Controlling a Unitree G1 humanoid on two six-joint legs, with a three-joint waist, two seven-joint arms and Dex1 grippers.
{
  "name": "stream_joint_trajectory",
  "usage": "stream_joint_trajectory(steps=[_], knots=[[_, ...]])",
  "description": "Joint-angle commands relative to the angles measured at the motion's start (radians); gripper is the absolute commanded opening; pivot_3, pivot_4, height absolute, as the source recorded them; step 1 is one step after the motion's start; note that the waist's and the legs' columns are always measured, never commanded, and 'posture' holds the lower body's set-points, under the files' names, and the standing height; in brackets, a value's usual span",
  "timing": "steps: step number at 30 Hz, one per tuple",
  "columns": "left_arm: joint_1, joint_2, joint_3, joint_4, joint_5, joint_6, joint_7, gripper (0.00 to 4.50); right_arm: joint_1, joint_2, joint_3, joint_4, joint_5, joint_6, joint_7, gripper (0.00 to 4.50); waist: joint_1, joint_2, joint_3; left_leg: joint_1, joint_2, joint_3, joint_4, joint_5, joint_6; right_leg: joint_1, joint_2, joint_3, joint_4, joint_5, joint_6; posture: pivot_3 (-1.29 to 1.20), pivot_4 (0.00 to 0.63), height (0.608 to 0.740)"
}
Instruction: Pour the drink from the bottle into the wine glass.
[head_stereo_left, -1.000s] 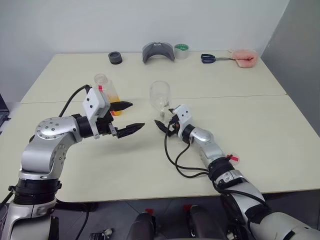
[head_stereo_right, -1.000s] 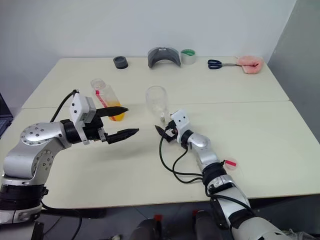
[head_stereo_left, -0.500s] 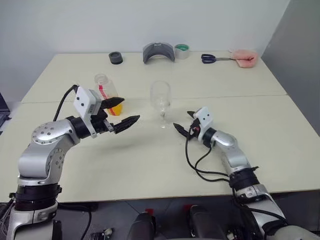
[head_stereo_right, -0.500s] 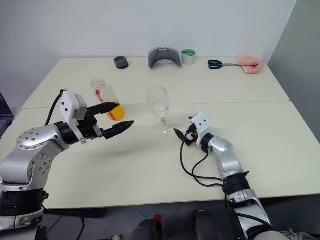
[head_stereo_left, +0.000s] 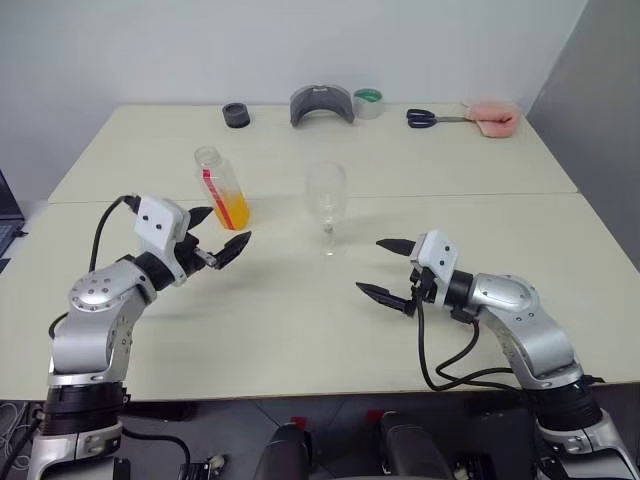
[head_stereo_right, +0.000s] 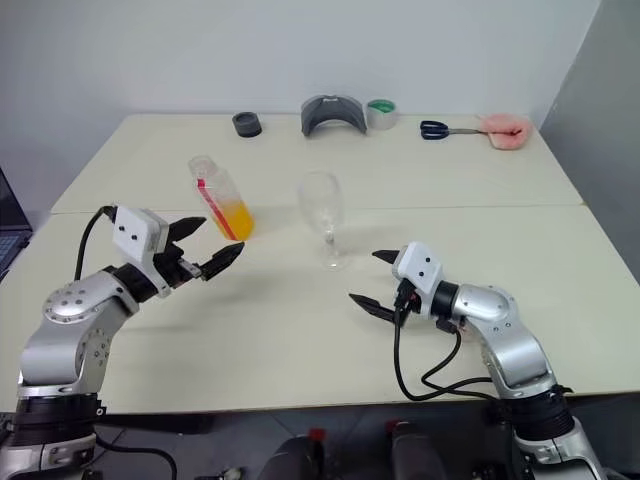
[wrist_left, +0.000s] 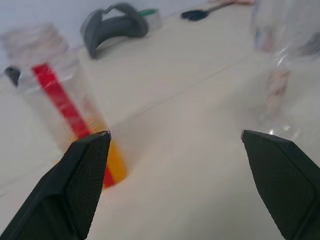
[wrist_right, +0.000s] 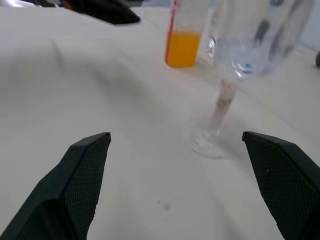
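The bottle (head_stereo_left: 222, 187) stood upright on the table (head_stereo_left: 300, 330), orange drink (head_stereo_left: 233, 212) low inside, with the empty wine glass (head_stereo_left: 326, 201) apart to its right — nothing poured yet. The left gripper (head_stereo_left: 212, 237) hovered just short of the bottle, fingers spread, not yet lined up to grasp it. The right gripper (head_stereo_left: 384, 267) hung near the glass, fingers wide and empty — probably leaving room.

Bottle (wrist_left: 55, 95) and wine glass (wrist_left: 287, 65) beyond open pincer (wrist_left: 175, 137)

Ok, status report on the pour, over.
Both jaws open, holding nothing. Bottle upright on the table, drink low inside. Wine glass upright, looks empty. Nothing between them.
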Motion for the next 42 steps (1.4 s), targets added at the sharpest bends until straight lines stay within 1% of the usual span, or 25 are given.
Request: stream_joint_trajectory(steps=[1,6,10,17,21,26,34,42], knots=[[0.018,-0.032,0.032,0.008,0.045,-0.044,0.092,4.50,-0.002,-0.017,-0.024,-0.088,0.055,0.052,-0.001,4.49,0.007,0.000,0.000,0.000,0.000,0.000,0.000,0.000,0.000,0.000,0.000,0.000,-0.001,0.000,0.000,0.00,0.150,0.740],[0.023,-0.087,0.072,0.063,0.078,-0.028,0.229,4.50,0.002,-0.026,-0.035,-0.126,0.083,0.088,-0.025,4.49,0.017,0.000,0.000,-0.002,0.000,-0.001,0.000,0.000,0.000,0.000,-0.002,0.000,-0.005,0.001,0.002,0.00,0.150,0.740],[-0.040,-0.098,0.079,0.126,0.066,-0.015,0.265,4.50,-0.001,-0.031,-0.033,-0.157,0.101,0.109,-0.031,4.49,0.023,-0.001,0.000,-0.002,-0.001,-0.001,0.000,0.000,0.000,0.001,-0.002,0.000,-0.006,0.002,0.002,0.00,0.150,0.740],[-0.186,-0.079,0.037,0.262,0.069,-0.036,0.196,4.50,-0.018,-0.045,-0.064,-0.243,0.237,0.216,-0.023,4.49,0.025,-0.001,0.000,-0.003,-0.001,0.000,0.000,0.000,0.000,0.001,-0.001,-0.002,-0.006,0.002,0.003,0.00,0.150,0.740],[-0.278,-0.074,0.016,0.361,0.087,-0.059,0.169,4.50,-0.022,-0.048,-0.066,-0.270,0.248,0.236,-0.062,4.49,0.025,-0.002,0.000,-0.003,-0.001,0.000,0.000,0.000,0.000,0.001,-0.001,-0.001,-0.007,0.002,0.003,0.00,0.150,0.740],[-0.350,-0.075,-0.010,0.446,0.103,-0.092,0.130,4.50,-0.023,-0.038,-0.067,-0.298,0.254,0.254,-0.115,4.49,0.024,-0.002,0.000,-0.003,-0.001,0.001,0.000,0.000,0.000,0.001,-0.001,-0.001,-0.006,0.002,0.003,0.00,0.150,0.740],[-0.411,-0.073,-0.031,0.518,0.119,-0.129,0.093,4.50,-0.002,-0.035,-0.082,-0.353,0.273,0.283,-0.201,4.49,0.024,-0.002,0.000,-0.003,-0.001,0.000,0.000,0.000,0.000,0.001,-0.001,-0.001,-0.007,0.002,0.003,0.00,0.150,0.740],[-0.447,-0.078,-0.036,0.555,0.132,-0.147,0.085,4.50,0.012,-0.041,-0.093,-0.380,0.302,0.302,-0.227,4.49,0.024,-0.002,0.000,-0.004,-0.001,0.001,0.000,0.000,0.000,0.001,-0.001,-0.002,-0.006,0.002,0.003,0.00,0.150,0.740]])
